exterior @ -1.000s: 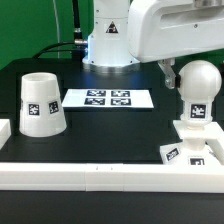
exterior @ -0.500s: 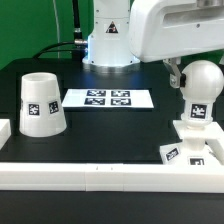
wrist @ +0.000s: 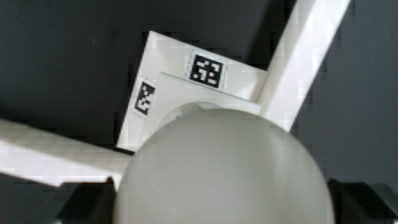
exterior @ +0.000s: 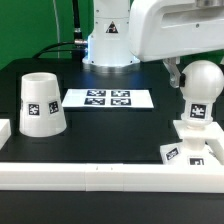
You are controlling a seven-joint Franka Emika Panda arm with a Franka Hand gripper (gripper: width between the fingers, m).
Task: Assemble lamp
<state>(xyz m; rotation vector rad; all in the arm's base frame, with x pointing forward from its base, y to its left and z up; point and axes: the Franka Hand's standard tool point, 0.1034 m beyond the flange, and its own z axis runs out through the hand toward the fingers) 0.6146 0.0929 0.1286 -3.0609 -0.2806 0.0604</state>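
Note:
The white bulb (exterior: 203, 88) stands upright on the square base (exterior: 178, 150) at the exterior view's right, its round head up and a tag on its stem. My gripper (exterior: 196, 75) is at the bulb's head, with one dark finger (exterior: 172, 72) showing beside it. In the wrist view the bulb head (wrist: 222, 165) fills the space between my two dark fingers, so my gripper (wrist: 217, 208) looks shut on it. The tagged base (wrist: 178, 75) lies beneath. The tapered shade (exterior: 40, 103) stands alone at the exterior view's left, open end up.
The marker board (exterior: 105, 98) lies flat mid-table, between the shade and the bulb. A long white rail (exterior: 90, 175) runs along the front edge. In the wrist view, rails (wrist: 311, 50) cross beside the base. The robot's own base (exterior: 108, 40) stands behind.
My gripper has closed slightly on the bulb head since a second ago. Since half a second ago nothing has visibly moved.

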